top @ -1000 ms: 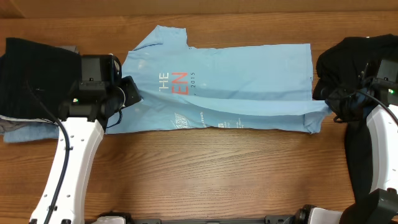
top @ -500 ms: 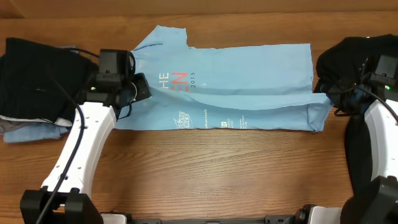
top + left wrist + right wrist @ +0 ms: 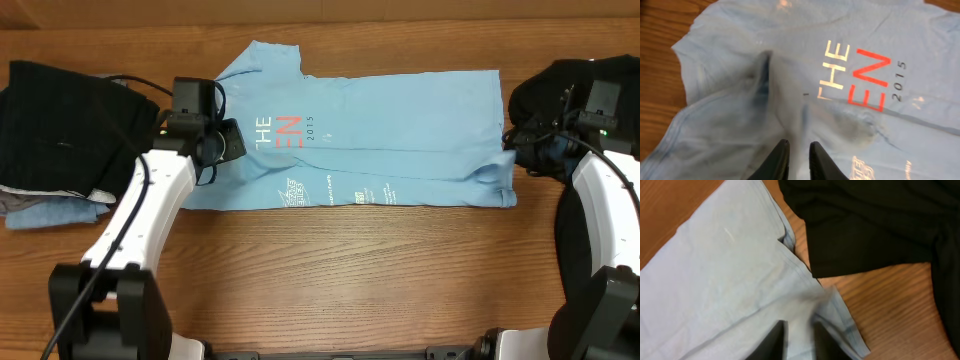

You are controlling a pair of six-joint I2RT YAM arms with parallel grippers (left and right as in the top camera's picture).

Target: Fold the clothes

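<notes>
Nearest the robot is bare brown wooden table (image 3: 350,280). Just beyond it the light sky-blue thin-fabric T-shirt (image 3: 400,120) lies lengthwise across the middle, its near long edge apparently folded up over the body. The left gripper (image 3: 798,150) hangs over the left end beside the white-and-red lettering (image 3: 275,130), the right gripper (image 3: 799,332) over the right hem corner. Both jaws stand a crack apart, with nothing visibly pinched. This looks like a release, so rise straight up and let no finger drag the fold. Farther off, 1 sleeve (image 3: 265,60) juts out and likely needs tucking. Keep clear of the plain black shirt (image 3: 865,220) and the stack of folded dark garments (image 3: 50,120).
</notes>
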